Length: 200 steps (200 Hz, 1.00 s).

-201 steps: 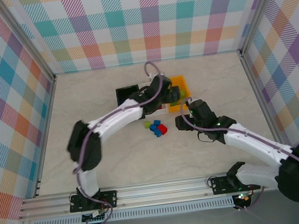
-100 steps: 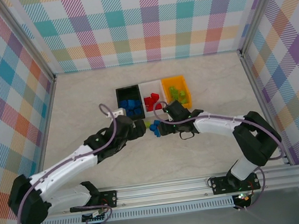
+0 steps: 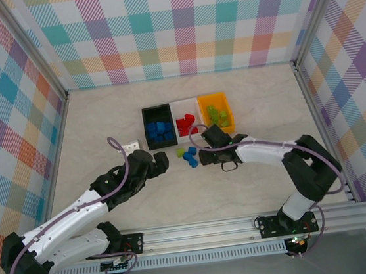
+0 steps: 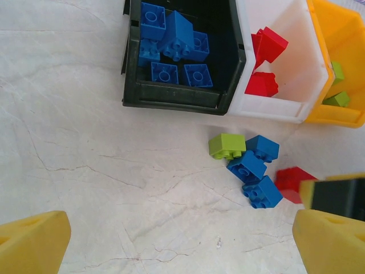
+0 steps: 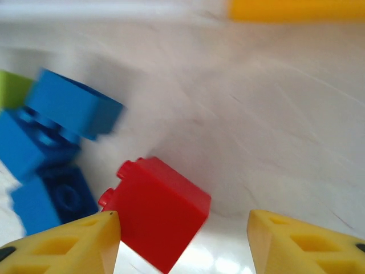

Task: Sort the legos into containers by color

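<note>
Three bins stand in a row: the black bin [image 3: 148,129] [image 4: 171,97] holds blue legos, the white bin [image 3: 183,105] [image 4: 296,63] red ones, the orange bin [image 3: 226,109] [image 4: 333,34] lime green ones. In front of them lie a loose green brick [image 4: 227,145] [image 3: 180,152], three blue bricks [image 4: 246,165] [image 3: 191,153] and a red brick [image 4: 291,182] [image 5: 157,208]. My right gripper [image 3: 203,156] [image 5: 182,240] is open low over the table, the red brick between its fingers [image 5: 63,245]. My left gripper [image 3: 161,160] [image 4: 182,251] hangs open and empty, left of the pile.
Checked walls enclose the marble-look table [image 3: 254,182]. A metal rail [image 3: 200,231] runs along the near edge. The bins sit just behind the loose pile. One of the right gripper's fingers [image 4: 336,197] shows in the left wrist view beside the red brick.
My left arm has pulled back from over the orange bin to the near left. My right gripper has come down at the loose pile and now straddles the red brick.
</note>
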{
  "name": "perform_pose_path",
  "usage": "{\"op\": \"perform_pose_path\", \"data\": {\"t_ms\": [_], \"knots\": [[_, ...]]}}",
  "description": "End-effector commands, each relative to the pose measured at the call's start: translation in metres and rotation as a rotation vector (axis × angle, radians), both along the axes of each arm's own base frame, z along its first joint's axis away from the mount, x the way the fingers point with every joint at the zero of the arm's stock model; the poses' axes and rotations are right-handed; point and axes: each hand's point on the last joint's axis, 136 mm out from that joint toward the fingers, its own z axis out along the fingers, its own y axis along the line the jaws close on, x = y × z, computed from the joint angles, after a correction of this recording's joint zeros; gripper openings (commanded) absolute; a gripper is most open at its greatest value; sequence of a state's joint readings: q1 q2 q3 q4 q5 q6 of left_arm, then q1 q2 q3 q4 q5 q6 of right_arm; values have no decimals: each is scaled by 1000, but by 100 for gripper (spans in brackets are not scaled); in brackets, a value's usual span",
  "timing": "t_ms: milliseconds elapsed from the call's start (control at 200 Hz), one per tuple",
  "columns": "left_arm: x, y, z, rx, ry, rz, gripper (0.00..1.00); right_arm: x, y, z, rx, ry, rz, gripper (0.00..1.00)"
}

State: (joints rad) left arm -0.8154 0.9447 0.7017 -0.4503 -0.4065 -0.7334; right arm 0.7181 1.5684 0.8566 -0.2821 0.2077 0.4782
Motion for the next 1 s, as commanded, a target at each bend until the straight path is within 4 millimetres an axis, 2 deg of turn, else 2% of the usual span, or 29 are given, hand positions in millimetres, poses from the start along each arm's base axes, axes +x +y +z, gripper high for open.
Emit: {"op": "perform_pose_path", "data": {"t_ms": [0, 165, 235, 360, 480, 620, 735, 850, 995], "knots": [[-1, 7, -4, 29, -3, 14, 100, -14, -36, 3, -87, 6, -71, 62], [-3, 9, -2, 31, -6, 12, 100, -9, -10, 27, 31, -52, 31, 75], [-3, 12, 0, 34, -11, 17, 100, -5, -3, 25, 37, -27, 23, 78], [-5, 15, -1, 39, -12, 21, 100, 4, 4, 8, 26, 25, -27, 81], [-7, 18, -4, 52, -2, 30, 100, 10, 9, -7, 6, 55, -51, 77], [-8, 24, -7, 75, 2, 42, 100, 7, 12, -15, -24, 74, -36, 63], [-9, 25, -7, 80, 2, 44, 100, 5, 9, -12, -26, 66, -39, 51], [-8, 24, -7, 80, 0, 42, 100, 8, 11, 5, -4, 24, -24, 40], [-7, 25, -7, 90, 0, 45, 100, 21, 25, 61, 67, -95, 32, 39]]}}
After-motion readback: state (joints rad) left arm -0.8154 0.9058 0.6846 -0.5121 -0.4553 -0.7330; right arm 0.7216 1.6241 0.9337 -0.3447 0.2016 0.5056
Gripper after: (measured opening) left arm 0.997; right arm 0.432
